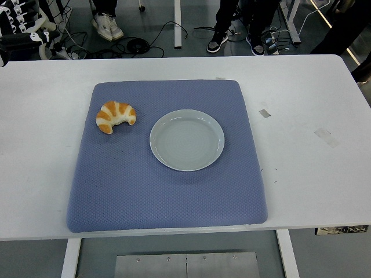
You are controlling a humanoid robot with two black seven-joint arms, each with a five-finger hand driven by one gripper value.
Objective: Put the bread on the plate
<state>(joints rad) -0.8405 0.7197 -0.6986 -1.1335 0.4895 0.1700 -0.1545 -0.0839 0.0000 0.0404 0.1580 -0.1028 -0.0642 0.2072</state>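
A croissant (115, 116), golden with white stripes, lies on the left part of a blue-grey mat (127, 185). Right of it, a short gap away, a pale round plate (186, 139) rests near the mat's middle with nothing on it. Part of a robot arm shows at the top left corner of the head view.
The mat covers the centre of the white table (307, 116). Small tape marks (326, 137) stick to the table at the right. Beyond the far edge are people's feet (108, 26), cables and table legs on the floor.
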